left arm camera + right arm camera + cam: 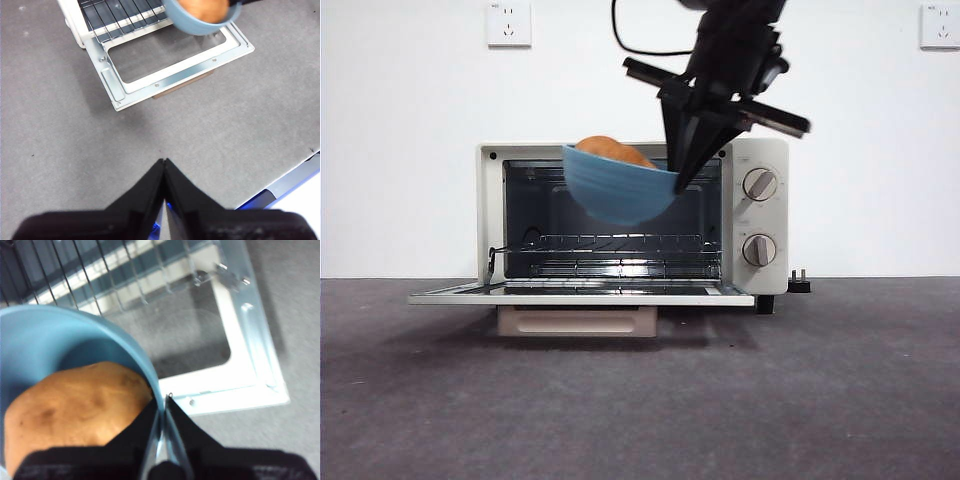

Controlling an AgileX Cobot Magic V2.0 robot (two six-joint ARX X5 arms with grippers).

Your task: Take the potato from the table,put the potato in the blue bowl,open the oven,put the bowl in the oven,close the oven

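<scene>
Above dropped-flat oven (757,215) door (580,296) we see right gripper (682,178) pinching rim of ridged matte blue bowl (617,192), tilted, mid-air before wire rack (610,245). Lumpy orange-brown potato (612,151) sits inside. Left gripper (164,161) hangs over speckled grey table (640,400), jaws pressed together, holding nothing.

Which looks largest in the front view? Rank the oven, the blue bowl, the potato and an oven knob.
1. The oven.
2. The blue bowl, held up before the opening.
3. The potato, though only its top shows above the bowl's rim.
4. The upper knob.
</scene>
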